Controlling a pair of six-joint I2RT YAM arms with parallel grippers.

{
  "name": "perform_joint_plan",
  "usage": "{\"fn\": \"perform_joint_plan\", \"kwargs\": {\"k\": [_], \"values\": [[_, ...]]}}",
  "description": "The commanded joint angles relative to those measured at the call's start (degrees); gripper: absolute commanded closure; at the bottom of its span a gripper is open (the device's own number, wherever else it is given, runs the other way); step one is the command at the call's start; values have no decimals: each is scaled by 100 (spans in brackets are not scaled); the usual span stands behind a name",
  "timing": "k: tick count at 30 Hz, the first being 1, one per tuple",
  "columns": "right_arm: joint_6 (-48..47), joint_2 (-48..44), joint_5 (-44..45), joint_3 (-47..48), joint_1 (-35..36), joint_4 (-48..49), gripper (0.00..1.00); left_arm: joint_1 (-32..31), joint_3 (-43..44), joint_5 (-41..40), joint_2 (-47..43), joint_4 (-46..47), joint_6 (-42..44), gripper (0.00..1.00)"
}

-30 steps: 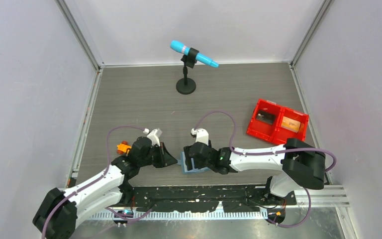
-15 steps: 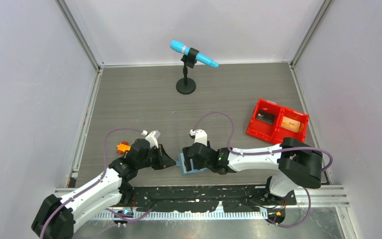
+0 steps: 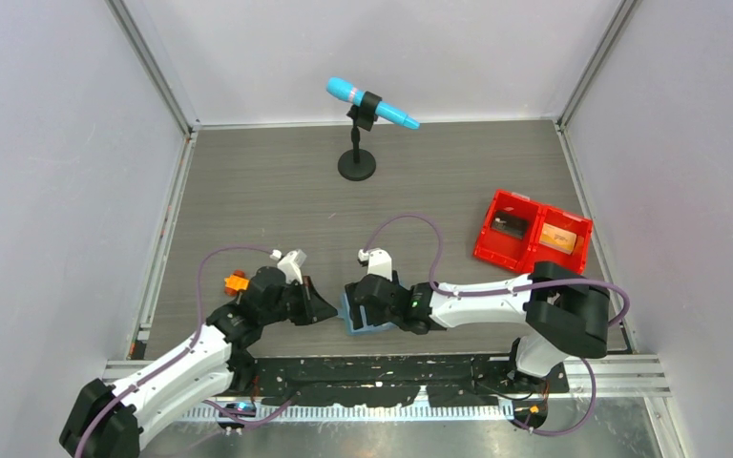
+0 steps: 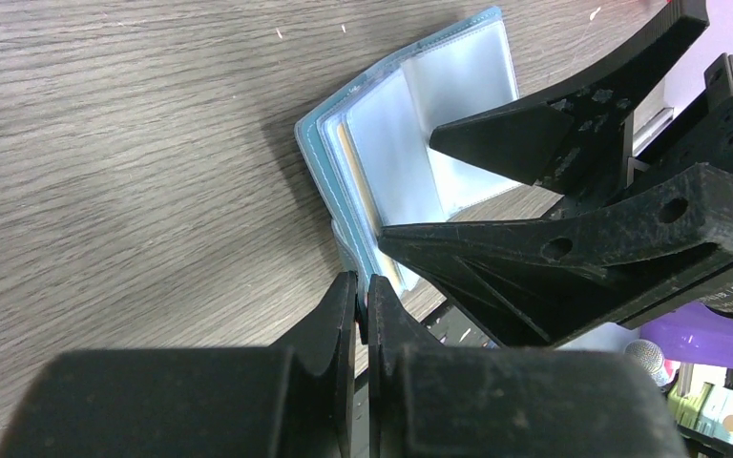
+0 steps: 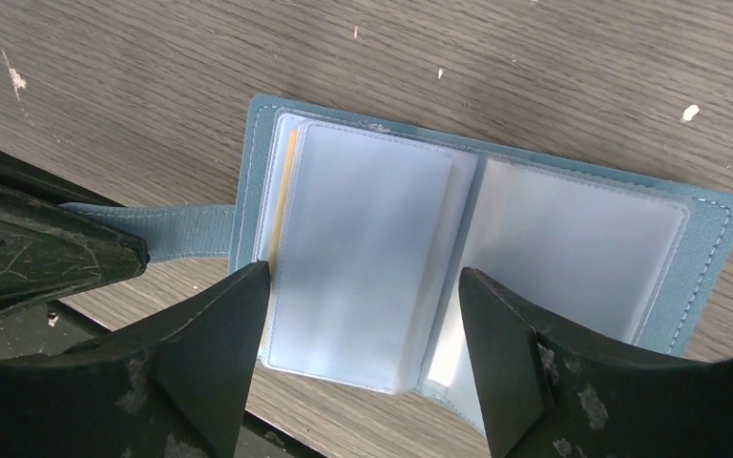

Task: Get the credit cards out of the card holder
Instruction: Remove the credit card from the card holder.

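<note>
Top view: the card holder (image 3: 367,327) lies open on the worktop (image 3: 344,210) at lower centre, beneath the right claw (image 3: 359,307). The left claw (image 3: 324,310) sits just left of it.

Left wrist: the left claw is clenched by the holder's strap (image 4: 342,237); I cannot tell whether it grips it.

Right wrist: the right claw, released, straddles the left sleeves. The gold edge of the credit cards (image 5: 289,181) runs top to bottom just inside its left finger.

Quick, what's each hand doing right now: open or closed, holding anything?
Left hand: closed, pinching the strap of the card holder.
Right hand: open, straddling the open card holder, holding nothing.
</note>
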Motion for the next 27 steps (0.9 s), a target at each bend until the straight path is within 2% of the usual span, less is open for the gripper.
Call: {"fn": "perform_joint_plan", "kwargs": {"k": [1, 17, 27], "values": [[93, 27, 329, 252, 63, -232, 21, -30, -17, -19, -165, -52, -54, 100], [66, -262, 633, 215, 95, -488, 39, -29, -26, -152, -234, -241, 4, 100], [0, -524, 910, 189, 96, -722, 41, -27, -34, -197, -228, -316, 44, 100]]}}
